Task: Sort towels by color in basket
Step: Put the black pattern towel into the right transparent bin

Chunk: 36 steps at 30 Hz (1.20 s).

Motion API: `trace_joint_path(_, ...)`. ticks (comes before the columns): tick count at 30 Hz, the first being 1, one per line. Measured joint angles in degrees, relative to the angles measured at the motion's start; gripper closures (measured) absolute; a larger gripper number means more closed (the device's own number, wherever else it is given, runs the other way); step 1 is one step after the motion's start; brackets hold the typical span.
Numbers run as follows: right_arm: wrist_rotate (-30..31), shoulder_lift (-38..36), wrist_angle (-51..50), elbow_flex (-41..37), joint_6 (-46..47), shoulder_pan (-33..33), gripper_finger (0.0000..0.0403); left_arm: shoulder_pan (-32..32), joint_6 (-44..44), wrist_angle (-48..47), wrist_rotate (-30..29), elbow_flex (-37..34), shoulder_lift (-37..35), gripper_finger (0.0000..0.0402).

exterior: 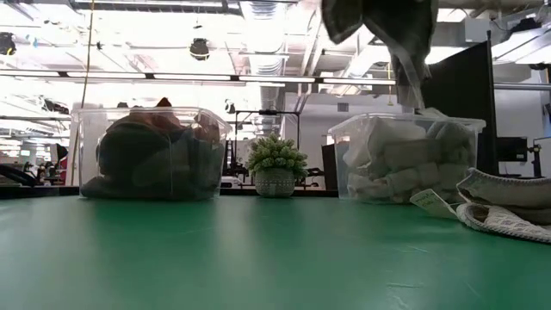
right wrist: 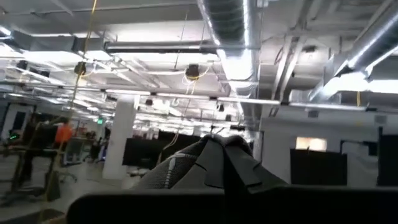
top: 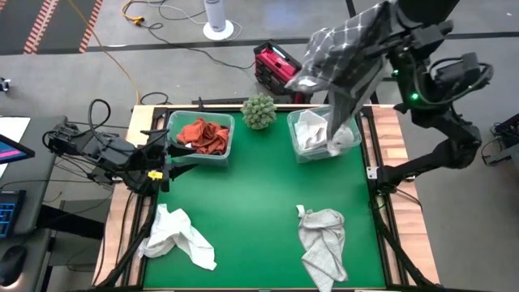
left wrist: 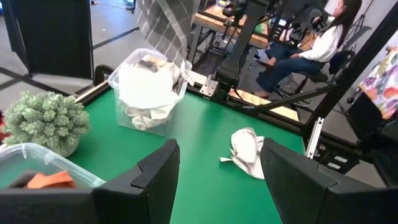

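Looking straight down, the high view lays out the whole green tabletop [top: 259, 211]: a clear bin of rust-orange towels [top: 204, 135] at the back left, a clear bin of white towels [top: 318, 134] at the back right, a small potted plant [top: 259, 111] between them, a white towel [top: 174, 235] loose near the front left and a white grid-lined towel [top: 323, 242] near the front right. The low view hides most of that but shows something dark under the orange cloth in the left bin [exterior: 153, 155], likely a dark grey towel. The left wrist view alone shows a seated person [left wrist: 305, 50] beyond the tabletop.

The right arm is raised high above the white bin, its right claw [top: 381, 24] pinching the dark grey plaid towel [top: 345, 53], which drapes down toward that bin. The left claw [top: 166, 158] hovers well above the table at the left edge beside the orange bin, fingers [left wrist: 155, 180] spread, holding nothing.
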Motion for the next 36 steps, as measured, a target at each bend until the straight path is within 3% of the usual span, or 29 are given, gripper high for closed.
trace_joint_path(8, -9.31, 0.87, -3.07, 0.00, 0.44, -9.24, 0.0388, 0.00, -1.92, 0.31, 0.00, 0.00, 0.02, 0.0189)
trace_joint_path(15, -12.75, 2.67, -0.85, -0.02, 15.36, -16.16, 0.0388, 0.00, -2.85, 0.26, -0.31, 0.00, 0.02, 0.0189)
trace_joint_path(24, -13.41, 7.19, 14.89, -0.02, 13.96, -16.83, 0.0388, 0.00, -3.89, 0.31, -0.39, 0.00, 0.02, 0.0189)
trace_joint_path(28, -13.36, 6.76, 12.86, -0.02, 18.16, -16.60, 0.0388, 0.00, -3.95, 0.29, -0.60, 0.00, 0.02, 0.0189)
trace_joint_path(32, -13.37, 6.60, 11.48, -0.02, 16.62, -13.85, 0.0388, 0.00, -4.29, 0.28, -0.66, 0.00, 0.02, 0.0189)
trace_joint_path(36, -12.15, 4.26, -1.21, -0.01, 13.96, -10.04, 0.0388, -0.01, -4.31, 0.28, -0.68, 0.00, 0.02, 0.0189)
